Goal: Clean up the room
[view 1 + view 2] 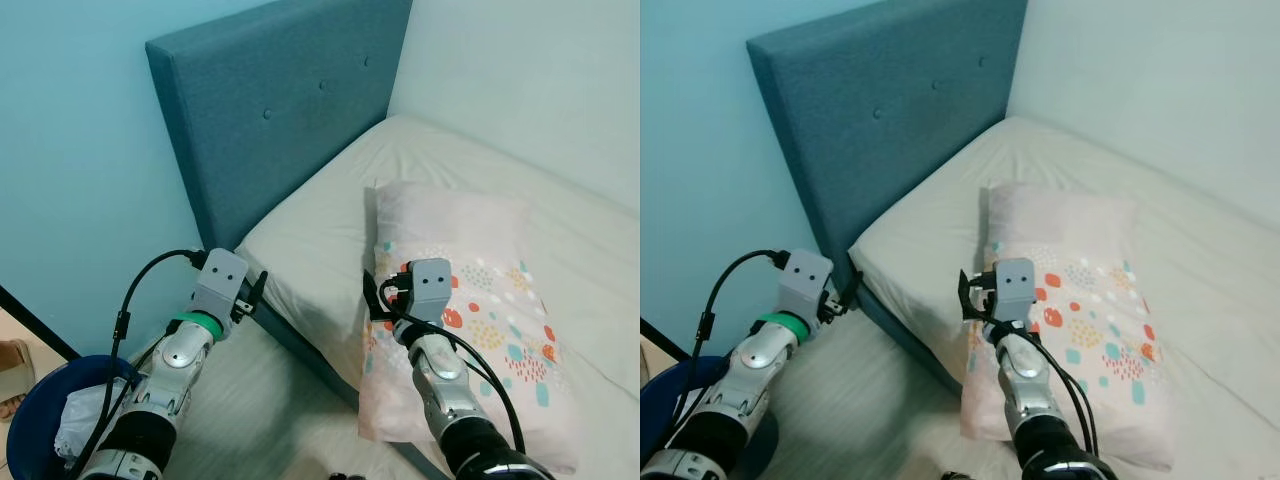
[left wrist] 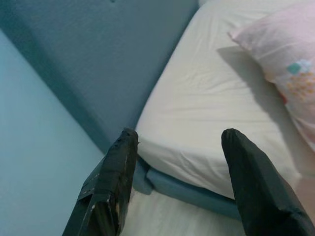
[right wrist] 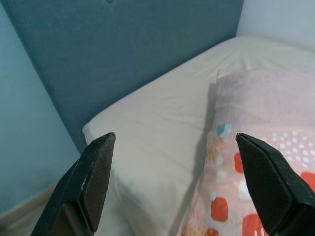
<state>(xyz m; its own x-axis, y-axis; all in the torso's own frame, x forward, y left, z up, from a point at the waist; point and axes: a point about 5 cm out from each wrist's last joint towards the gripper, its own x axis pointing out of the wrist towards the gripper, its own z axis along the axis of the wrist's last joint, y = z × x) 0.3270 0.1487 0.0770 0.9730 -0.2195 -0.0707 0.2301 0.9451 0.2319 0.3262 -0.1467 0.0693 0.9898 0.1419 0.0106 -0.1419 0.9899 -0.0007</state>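
A pink pillow (image 1: 480, 290) with coloured spots lies on the cream mattress (image 1: 320, 230), its near end hanging over the bed's side. My right gripper (image 1: 378, 295) is open and hovers at the pillow's left edge; in the right wrist view the fingers (image 3: 96, 172) stand wide apart with the pillow (image 3: 256, 128) and sheet beyond them. My left gripper (image 1: 255, 290) is open too, next to the bed's front corner under the headboard. Nothing is between its fingers (image 2: 115, 172) in the left wrist view, where the mattress corner (image 2: 197, 128) lies ahead.
A tall teal headboard (image 1: 280, 110) stands against the blue wall. A dark blue bin (image 1: 30, 410) with white crumpled stuff in it sits on the floor at my lower left. A tan slipper (image 1: 12, 372) lies at the left edge. Pale floor (image 1: 260, 400) runs beside the bed.
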